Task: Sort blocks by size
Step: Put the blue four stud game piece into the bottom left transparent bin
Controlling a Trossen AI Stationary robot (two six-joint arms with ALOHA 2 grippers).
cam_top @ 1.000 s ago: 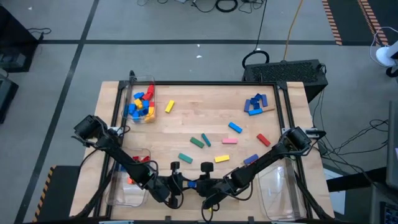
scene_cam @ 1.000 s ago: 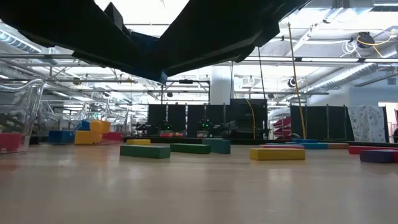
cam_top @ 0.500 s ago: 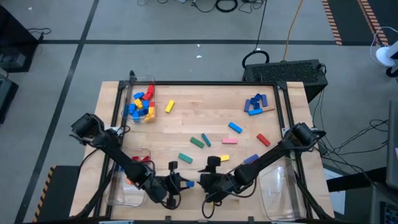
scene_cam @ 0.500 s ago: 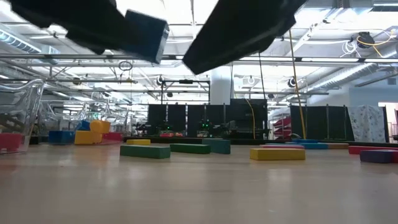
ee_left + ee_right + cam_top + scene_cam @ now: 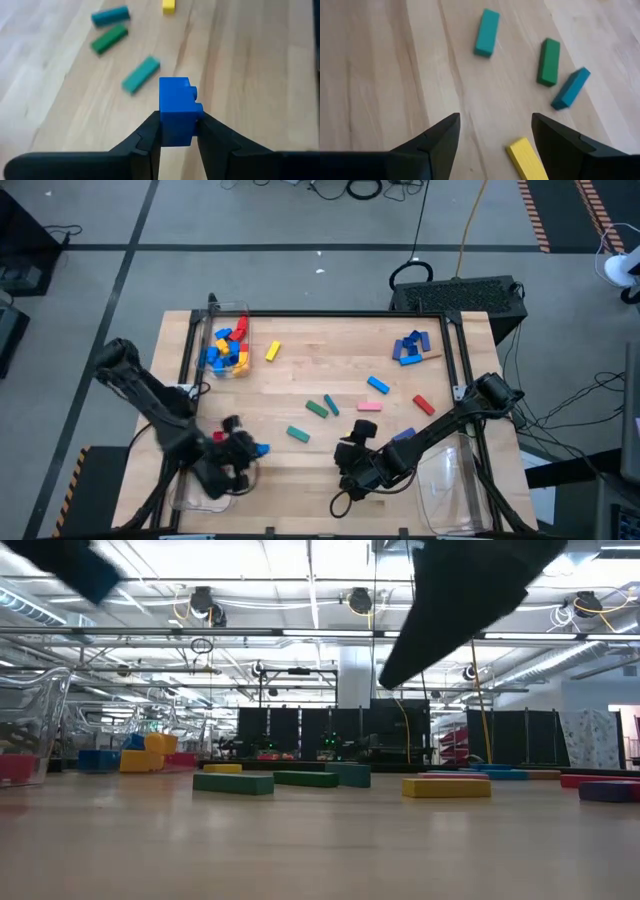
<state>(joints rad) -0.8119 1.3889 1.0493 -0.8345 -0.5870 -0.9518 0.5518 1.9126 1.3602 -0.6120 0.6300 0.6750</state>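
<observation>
- Gripping a medium blue brick between its two dark fingers, the left gripper hangs over the near left part of the table, just beside the clear bin at the near left edge.
- That near-left bin shows something red at its far end; the arm covers most of the rest, so its other contents cannot be told.
- A second clear bin stands at the far left corner, holding a heap of blue, yellow and red blocks; a yellow block lies on the wood just beside it.
- A third clear bin sits at the near right edge; nothing can be made out inside it.
- The right gripper is over the near middle of the table, its jaws spread wide with nothing between them.
- Loose on the table's middle lie a teal bar, a green bar, a darker teal bar, a pink bar and a blue bar; a red bar lies further right.
- A cluster of blue blocks rests near the far right corner.
- The low view shows a yellow bar and green bars flat on the wood.
</observation>
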